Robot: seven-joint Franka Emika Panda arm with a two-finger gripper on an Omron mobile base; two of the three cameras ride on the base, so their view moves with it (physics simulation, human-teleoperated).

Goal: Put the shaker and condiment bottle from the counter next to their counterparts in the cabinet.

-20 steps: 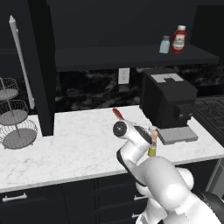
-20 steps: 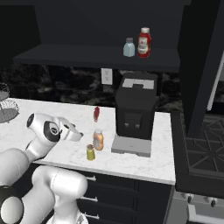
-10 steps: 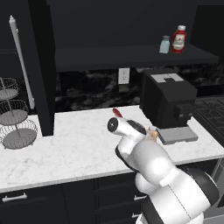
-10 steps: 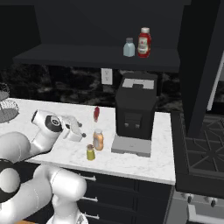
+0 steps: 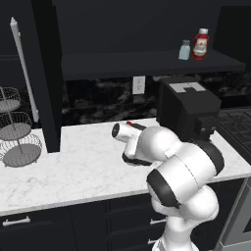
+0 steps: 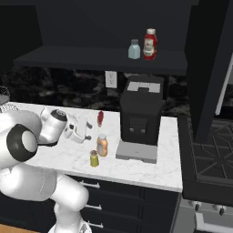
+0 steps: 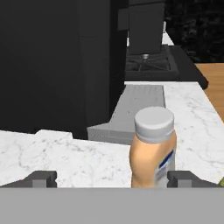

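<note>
On the counter [image 6: 136, 170], the robot's own white arm hides the shaker and condiment bottle from the left base view, while the right base view shows the orange condiment bottle [image 6: 102, 145] upright with the yellow-green shaker [image 6: 94, 158] just in front of it, both near the grey tray of the black coffee machine [image 6: 140, 116]. The gripper [image 6: 84, 131] hangs just left of the bottle with its jaws spread wide, holding nothing; in the hand view the bottle [image 7: 153, 154] stands between the fingertips [image 7: 41, 178], nearer the right one, its base cut off. A small red item [image 6: 100, 118] lies behind, too small to make out, and the pale blue shaker [image 6: 134, 49] and red bottle [image 6: 150, 44] stand side by side on the cabinet [image 6: 82, 58] shelf above.

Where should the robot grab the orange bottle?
Around its body, below the cap. The orange bottle stands upright and slim, and the open gripper already faces it sideways, so coming in level with a finger on each side seems best.
</note>
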